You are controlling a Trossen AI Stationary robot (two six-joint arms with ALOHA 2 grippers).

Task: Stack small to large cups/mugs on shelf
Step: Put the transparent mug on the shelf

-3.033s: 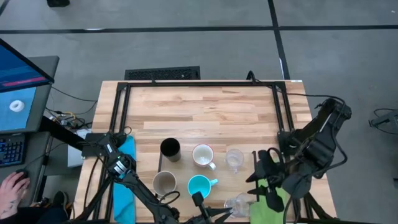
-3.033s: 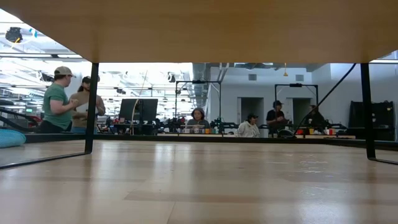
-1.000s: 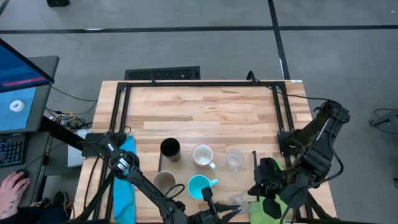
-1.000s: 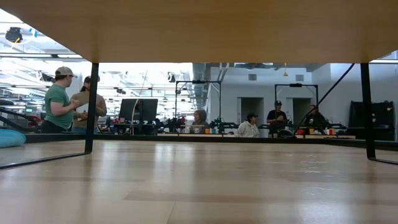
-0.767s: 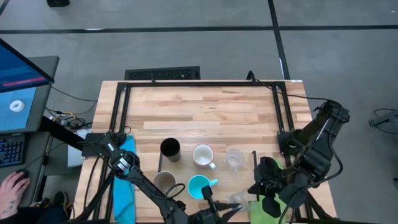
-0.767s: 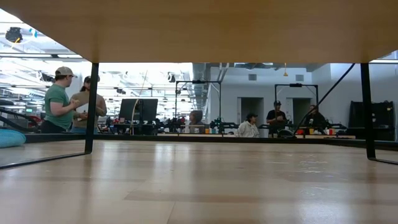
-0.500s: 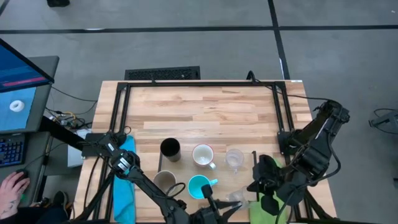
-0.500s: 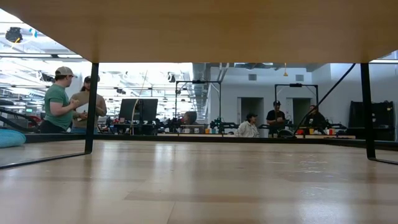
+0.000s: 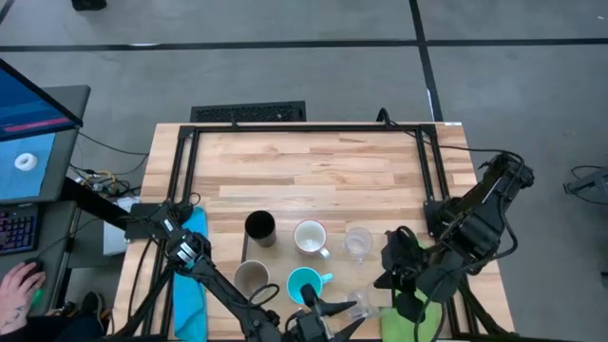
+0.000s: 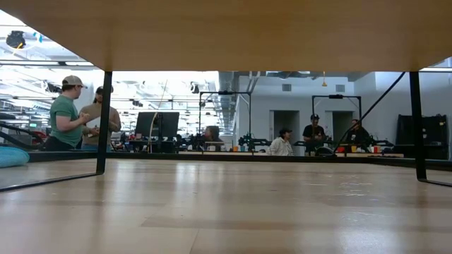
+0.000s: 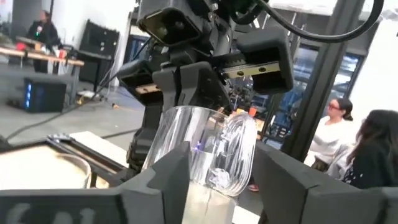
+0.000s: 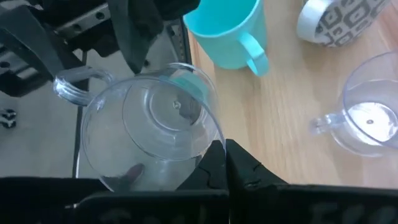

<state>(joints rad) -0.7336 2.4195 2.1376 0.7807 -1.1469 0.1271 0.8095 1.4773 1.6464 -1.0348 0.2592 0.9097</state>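
Note:
A clear handled glass (image 9: 365,303) is at the table's near edge, between my two grippers. My right gripper (image 12: 222,155) is shut on it from the right. My left gripper (image 11: 219,177) is open, one finger on either side of the glass (image 11: 205,149); I cannot tell if they touch it. On the light-wood shelf (image 9: 313,166) stand a black tumbler (image 9: 259,228), a white mug (image 9: 311,237), a second clear glass (image 9: 358,243), a beige mug (image 9: 251,278) and a blue mug (image 9: 305,283). My right gripper pinches the clear glass's rim (image 12: 208,142) between its shut fingertips, roughly opposite the handle (image 12: 73,87). The fingers come from above, slanting in from the table's right. The glass stays upright, mouth up; its base is clear of the table.
A green cloth (image 9: 416,315) lies under my right gripper at the near right. A blue cloth (image 9: 192,271) lies along the left rail. The shelf's far half is bare wood. A person's hand (image 9: 19,290) rests at a keyboard left of the table; people stand in the room beyond.
My left gripper has opened around the clear glass, its fingers now spread on either side of it. My right gripper has shut on the rim. The other cups have not moved.

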